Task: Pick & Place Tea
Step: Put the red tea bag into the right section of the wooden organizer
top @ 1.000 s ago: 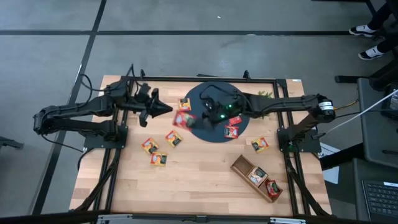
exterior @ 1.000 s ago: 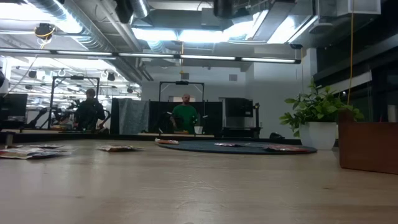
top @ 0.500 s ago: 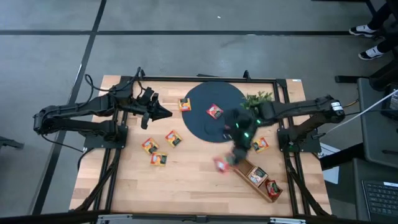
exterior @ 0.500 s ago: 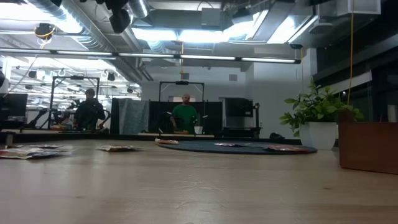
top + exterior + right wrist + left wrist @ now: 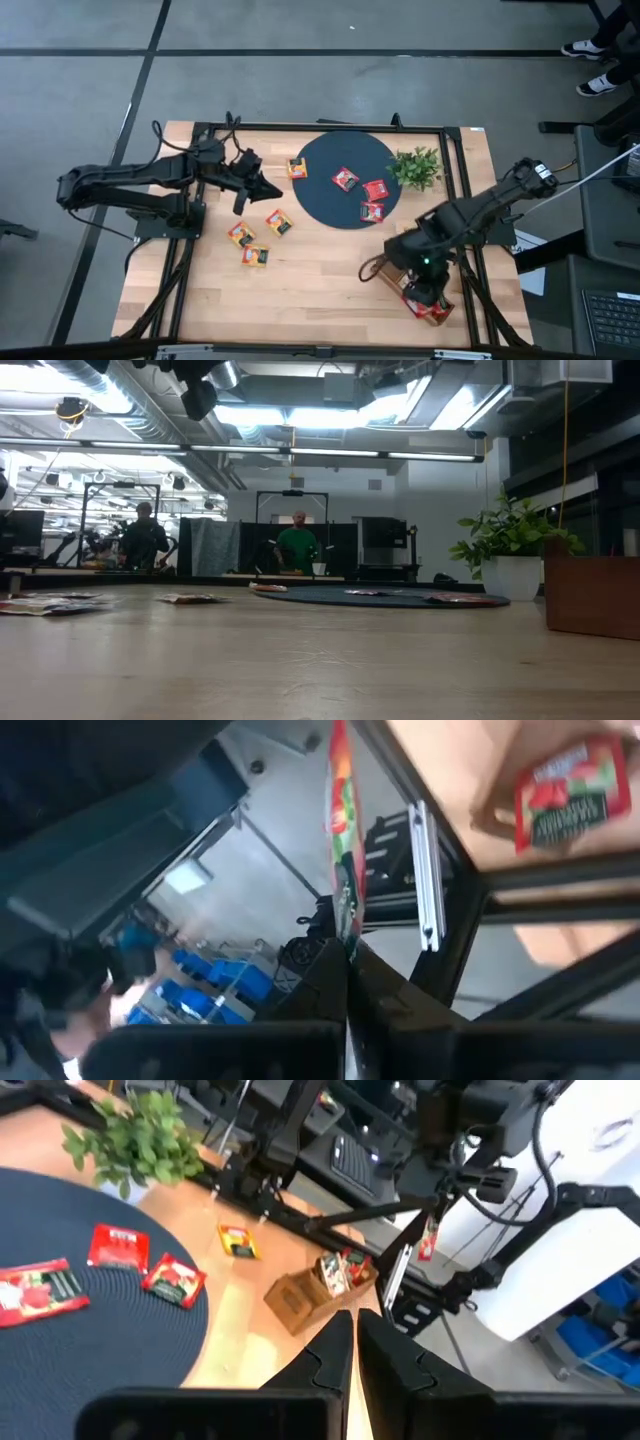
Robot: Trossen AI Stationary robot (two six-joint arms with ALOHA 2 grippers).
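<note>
Tea packets lie scattered. Three red ones [image 5: 362,192] are on the dark round mat [image 5: 322,195], an orange one [image 5: 297,168] sits at its edge, and three [image 5: 258,236] rest on the bare wood. My right gripper [image 5: 425,292] hovers over the wooden tray [image 5: 387,270] at the near right, shut on a red packet [image 5: 343,840]. My left gripper [image 5: 352,1342] is shut on nothing and points level across the table from the left [image 5: 268,188]. My right gripper pinches the red packet by one edge [image 5: 346,935] between its two fingers. The packet shows edge-on and sticks out past the fingertips. In the left wrist view it hangs below the downward-slanting fingers [image 5: 428,1240], lifted clear of the tray [image 5: 318,1285].
A small green plant [image 5: 415,165] stands at the far right beside the mat. The tray holds packets [image 5: 340,1270]. Another packet [image 5: 236,1240] lies on the wood between the plant and the tray. Black frame rails [image 5: 462,200] run along the table's edges. People stand far back in the room [image 5: 297,548].
My right gripper has swung from above the dark mat toward the table's near right corner, carrying the red packet clear of the table. It has turned and tipped on the way and now stands over the tray.
</note>
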